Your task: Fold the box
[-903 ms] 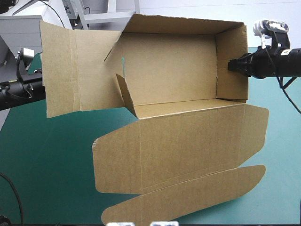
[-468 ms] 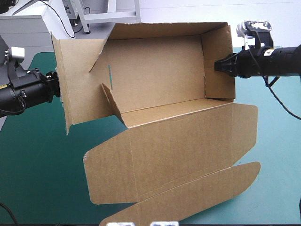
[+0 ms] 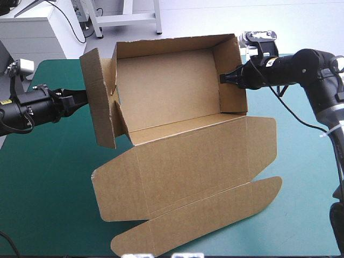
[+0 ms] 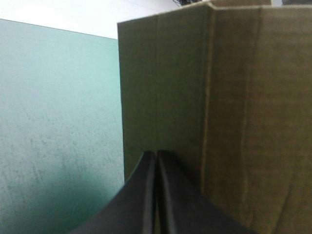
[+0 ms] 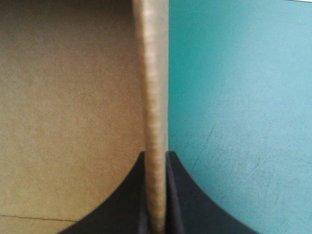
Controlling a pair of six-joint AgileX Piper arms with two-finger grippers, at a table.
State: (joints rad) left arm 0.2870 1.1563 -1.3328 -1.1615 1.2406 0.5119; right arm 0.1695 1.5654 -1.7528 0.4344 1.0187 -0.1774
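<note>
Brown box — right pincer grips one wall, left pincer touches another.

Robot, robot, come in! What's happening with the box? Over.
Left gripper shut, tip against left end flap. Right gripper shut on the box, right wall. Lid flat, open tray. Nothing in the way.

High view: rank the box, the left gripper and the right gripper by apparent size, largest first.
1. The box, by far the largest.
2. The left gripper and the right gripper: both small black tips at the box's ends, looking alike; I won't rank them.
</note>
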